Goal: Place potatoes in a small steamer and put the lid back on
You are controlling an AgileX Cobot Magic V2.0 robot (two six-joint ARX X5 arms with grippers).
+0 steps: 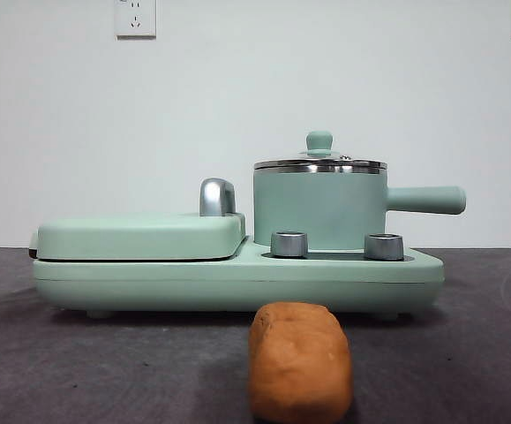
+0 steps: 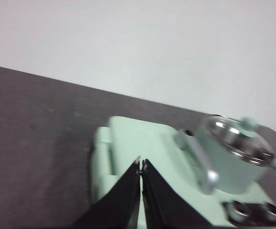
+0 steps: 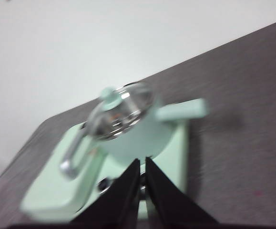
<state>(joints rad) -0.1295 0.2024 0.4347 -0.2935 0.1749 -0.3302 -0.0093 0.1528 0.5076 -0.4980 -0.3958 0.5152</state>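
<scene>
The orange-brown potato (image 1: 300, 362) lies on the dark table in front of the appliance, near the camera. The mint-green steamer pot (image 1: 319, 208) stands on the right side of the appliance base, its straight handle (image 1: 425, 200) pointing right. The glass lid (image 1: 319, 162) with its green knob (image 1: 319, 140) sits on the pot. The pot and lid also show in the left wrist view (image 2: 233, 152) and the right wrist view (image 3: 128, 124). My left gripper (image 2: 141, 164) is shut and empty, in the air short of the appliance, pointing toward the griddle side. My right gripper (image 3: 142, 163) is shut and empty, in the air short of the appliance, pointing toward the pot's side. Neither arm shows in the front view.
The flat mint-green griddle cover (image 1: 140, 236) with a steel handle (image 1: 217, 197) fills the left half of the appliance base (image 1: 237, 283). Two steel dials (image 1: 289, 244) sit on the base in front of the pot. A white wall stands behind the table.
</scene>
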